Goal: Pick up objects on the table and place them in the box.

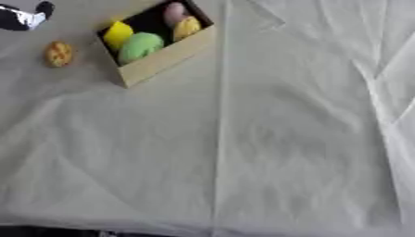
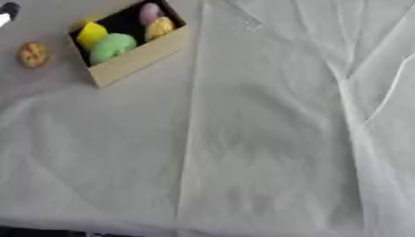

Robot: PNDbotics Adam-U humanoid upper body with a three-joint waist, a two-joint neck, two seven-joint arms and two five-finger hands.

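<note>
still out, a round orange object (image 1: pixel 58 53) is lying on the white cloth (image 1: pixel 243 139) just left of the box (image 1: pixel 166 58); one hand is showing at the upper left corner, and both grippers are wide open. reaching across risks nudging the box or rolling the piece away.

My rig's black-and-silver left hand (image 1: pixel 16 19) shows only at the upper left corner of both eye views, a dark blurred shape cut by the frame edge
</note>
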